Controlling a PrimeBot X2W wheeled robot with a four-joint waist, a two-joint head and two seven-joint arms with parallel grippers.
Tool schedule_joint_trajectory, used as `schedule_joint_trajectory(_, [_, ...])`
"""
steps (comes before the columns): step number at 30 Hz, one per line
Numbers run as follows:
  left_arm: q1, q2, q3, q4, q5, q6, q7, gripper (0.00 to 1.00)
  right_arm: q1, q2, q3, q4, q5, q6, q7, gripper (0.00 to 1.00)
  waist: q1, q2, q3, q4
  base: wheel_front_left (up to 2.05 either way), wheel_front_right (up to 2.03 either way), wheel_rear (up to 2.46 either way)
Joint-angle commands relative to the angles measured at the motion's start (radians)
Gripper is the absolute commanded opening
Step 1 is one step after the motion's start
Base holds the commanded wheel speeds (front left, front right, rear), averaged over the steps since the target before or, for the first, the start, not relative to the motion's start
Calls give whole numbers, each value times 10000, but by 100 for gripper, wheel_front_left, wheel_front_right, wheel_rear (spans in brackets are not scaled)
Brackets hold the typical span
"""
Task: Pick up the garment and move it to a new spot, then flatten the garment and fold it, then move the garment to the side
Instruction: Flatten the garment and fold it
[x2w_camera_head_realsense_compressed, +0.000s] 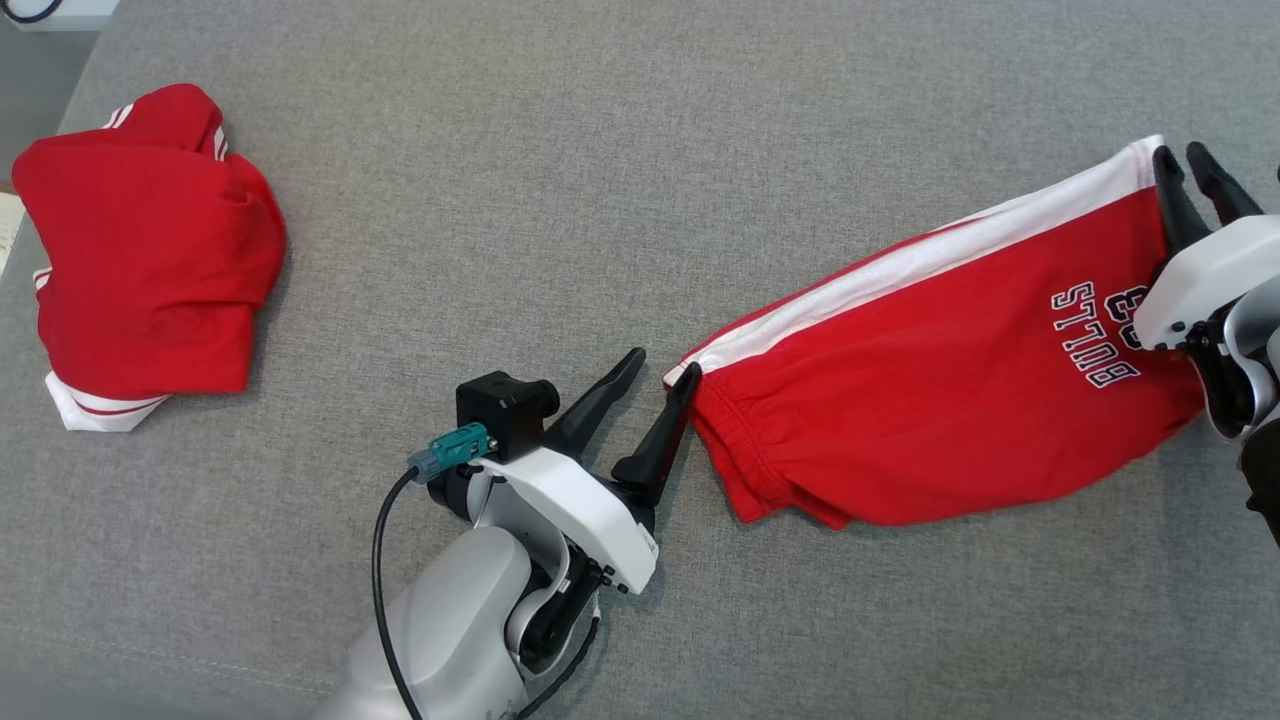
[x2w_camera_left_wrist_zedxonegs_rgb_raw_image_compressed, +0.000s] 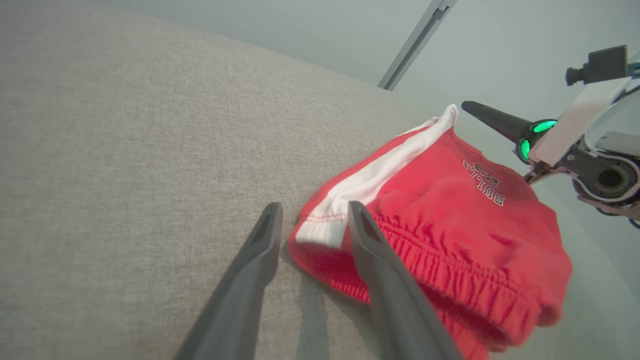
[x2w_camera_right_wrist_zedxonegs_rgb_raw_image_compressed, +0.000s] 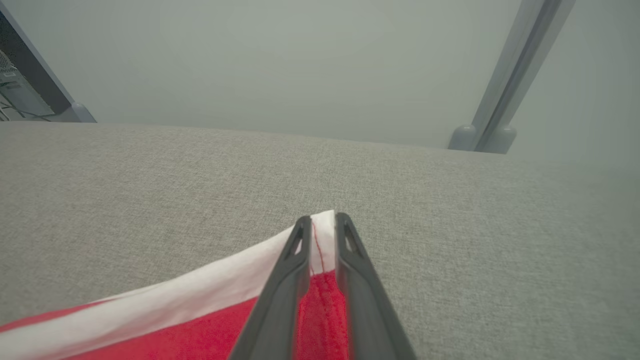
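**Two grippers, one at each end of the red shorts**

I see the red shorts (x2w_camera_head_realsense_compressed: 950, 370) lying stretched out on the grey cloth surface (x2w_camera_head_realsense_compressed: 600, 150), at the right side of the head view. The white stripe (x2w_camera_head_realsense_compressed: 900, 265) runs along their upper edge, and dark printed letters are near the right end.

My right gripper (x2w_camera_head_realsense_compressed: 1180, 150) is at the upper right corner of the shorts. In the right wrist view its fingers (x2w_camera_right_wrist_zedxonegs_rgb_raw_image_compressed: 280, 290) are almost together, and the white hem corner shows in the narrow gap between them.

My left gripper (x2w_camera_head_realsense_compressed: 665, 362) is at the other end, at the elastic waistband (x2w_camera_left_wrist_zedxonegs_rgb_raw_image_compressed: 425, 260). Its fingers stand clearly apart and grip nothing. In the left wrist view the white corner of the waistband lies between the two tips, and one finger lies over the red cloth. Whether it presses the cloth, I cannot tell.

One more red garment (x2w_camera_head_realsense_compressed: 150, 250) lies crumpled at the far left of the surface, well apart from the shorts and from both grippers.
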Motion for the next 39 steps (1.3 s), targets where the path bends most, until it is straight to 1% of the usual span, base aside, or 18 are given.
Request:
schedule_joint_trajectory(1, [-294, 108, 245, -152, -100, 87, -128, 100, -7, -64, 63, -121, 54, 10, -105, 100, 0, 0, -46, -50, 0, 0, 0])
schedule_joint_trajectory(6, [-292, 108, 321, 35, -60, 271, -324, 100, 372, -51, -143, -821, 29, 10, -105, 100, 0, 0, -313, -286, 0, 0, 0])
schedule_joint_trajectory(10, [-23, 168, 782, 9, 121, 458, -443, 100, 1043, -91, -293, -1682, -185, 10, -105, 100, 0, 0, -662, -515, 0, 0, 0])
schedule_joint_trajectory(12, [194, 214, 1256, -242, 352, 625, -458, 100, 1439, -84, -474, -2158, -299, 10, -105, 100, 0, 0, -851, -634, 0, 0, 0])
schedule_joint_trajectory(14, [515, 255, 1822, -688, 822, 842, -462, 100, 1860, -66, -717, -2656, -463, 10, -105, 100, 0, 0, -1048, -739, 0, 0, 0])
schedule_joint_trajectory(16, [942, 252, 2481, -1205, 1312, 1080, -463, 100, 2289, -28, -1022, -3226, -713, 10, -105, 100, 0, 0, -1238, -856, 0, 0, 0])
schedule_joint_trajectory(18, [1437, 217, 3112, -1558, 1546, 1259, -464, 100, 2772, 88, -1335, -3815, -987, 10, -105, 100, 0, 0, -1453, -984, 0, 0, 0])
schedule_joint_trajectory(22, [2261, 158, 4049, -2169, 2099, 1401, -465, 100, 3705, 347, -1816, -4706, -1566, 10, -105, 100, 0, 0, -1918, -1233, 0, 0, 0])
schedule_joint_trajectory(25, [2773, 136, 4474, -2688, 2786, 1385, -466, 100, 4305, 630, -2176, -5074, -1783, 10, -105, 100, 0, 0, -2236, -1368, 0, 0, 0])
schedule_joint_trajectory(26, [3077, 125, 4650, -3059, 3255, 1346, -466, 100, 4679, 724, -2370, -5238, -1900, 10, -105, 100, 0, 0, -2398, -1382, 0, 0, 0])
schedule_joint_trajectory(29, [3482, 115, 4778, -3593, 4014, 1365, -466, 100, 5235, 801, -2710, -5510, -1969, 10, -105, 100, 0, 0, -2553, -1359, 0, 0, 0])
schedule_joint_trajectory(32, [3905, 111, 4721, -3964, 4537, 1398, -466, 100, 5750, 845, -3087, -5627, -1887, 10, -105, 100, 0, 0, -2636, -1327, 0, 0, 0])
schedule_joint_trajectory(36, [4287, 109, 4535, -4227, 4768, 1479, -466, 100, 6113, 920, -3482, -5523, -1642, 10, -105, 100, 0, 0, -2655, -1270, 0, 0, 0])
schedule_joint_trajectory(39, [4585, 109, 4253, -4439, 4884, 1571, -466, 100, 6193, 1035, -3762, -5088, -1092, 10, -105, 100, 0, 0, -2583, -1141, 0, 0, 0])
